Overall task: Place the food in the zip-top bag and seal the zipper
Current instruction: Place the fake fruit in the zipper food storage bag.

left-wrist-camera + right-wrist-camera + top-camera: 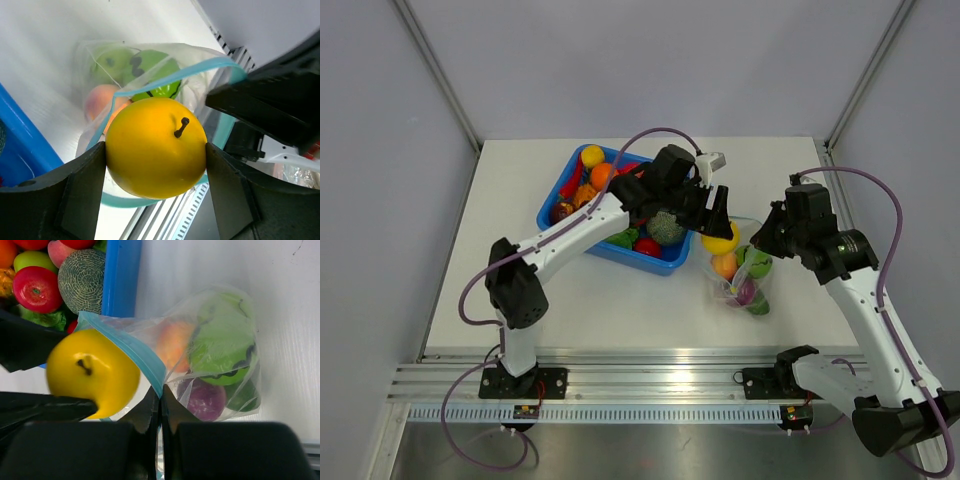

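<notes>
On the tabletop (520,300) the blue bin (548,212) lies just beside the left tool (156,172), on the side away from the right tool (160,407). The zip-top bag (220,355) lies directly under the left tool, between the two tools. The left tool is pressed on a yellow fruit (150,135), one finger on each side, and holds it just above the open mouth of the bag. The right tool is pressed together on the mouth edge nearest to it, pinching the zipper (127,347), so the mouth is held open. I judge that the step in hand is to drop this fruit in. To do it well, the left tool should go a little lower, until the fruit is inside the blue-green strip, and only then spread. The right tool should not pull, because the mouth looks hardly wider than the fruit, and the fruit could roll off the rim. I count one bin, one bag, two tools and one fruit in the tool. In the bag there seem to be four pieces: two green, one orange, one purple. The food (82,280) in the bin is partly under the left arm (570,230), so I cannot count it.
</notes>
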`<state>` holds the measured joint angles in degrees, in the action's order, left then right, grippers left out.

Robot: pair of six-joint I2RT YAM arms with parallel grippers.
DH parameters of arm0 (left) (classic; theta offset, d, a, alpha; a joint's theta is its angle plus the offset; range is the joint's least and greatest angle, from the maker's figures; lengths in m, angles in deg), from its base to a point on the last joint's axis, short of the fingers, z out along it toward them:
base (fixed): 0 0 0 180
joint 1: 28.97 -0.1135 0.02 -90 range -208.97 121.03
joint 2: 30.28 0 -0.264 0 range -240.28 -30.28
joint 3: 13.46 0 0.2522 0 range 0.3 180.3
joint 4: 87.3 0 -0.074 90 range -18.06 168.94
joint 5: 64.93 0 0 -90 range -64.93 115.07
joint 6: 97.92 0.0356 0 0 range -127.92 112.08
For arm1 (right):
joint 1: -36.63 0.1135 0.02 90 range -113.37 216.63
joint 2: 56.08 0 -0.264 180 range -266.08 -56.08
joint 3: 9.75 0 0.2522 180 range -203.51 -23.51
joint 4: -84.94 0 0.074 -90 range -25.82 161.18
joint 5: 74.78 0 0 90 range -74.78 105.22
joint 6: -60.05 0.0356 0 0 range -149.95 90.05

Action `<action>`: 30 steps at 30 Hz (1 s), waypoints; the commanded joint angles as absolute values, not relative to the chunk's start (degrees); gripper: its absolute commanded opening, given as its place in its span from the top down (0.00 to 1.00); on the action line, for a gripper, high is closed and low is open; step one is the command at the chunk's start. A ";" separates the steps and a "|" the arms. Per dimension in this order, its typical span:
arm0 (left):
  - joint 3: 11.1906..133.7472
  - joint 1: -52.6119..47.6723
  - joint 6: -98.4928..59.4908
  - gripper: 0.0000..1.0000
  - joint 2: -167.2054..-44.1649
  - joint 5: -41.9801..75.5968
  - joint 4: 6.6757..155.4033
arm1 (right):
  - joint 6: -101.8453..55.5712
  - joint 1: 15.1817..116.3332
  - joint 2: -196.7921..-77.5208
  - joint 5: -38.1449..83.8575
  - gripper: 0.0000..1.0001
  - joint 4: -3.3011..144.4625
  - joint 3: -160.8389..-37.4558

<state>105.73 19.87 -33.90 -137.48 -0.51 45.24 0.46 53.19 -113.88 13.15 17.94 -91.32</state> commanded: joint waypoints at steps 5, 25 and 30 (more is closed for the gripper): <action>122.97 21.39 -25.71 0.01 -144.00 -0.35 30.04 | 0.81 53.15 -112.33 12.67 0.95 18.53 -91.81; 101.38 14.54 -22.34 0.21 -133.37 5.92 34.02 | -7.44 53.24 -116.45 21.54 0.96 17.57 -96.10; 99.35 16.29 -22.77 0.23 -133.73 2.66 37.10 | -11.75 53.24 -119.62 22.33 0.94 15.81 -98.13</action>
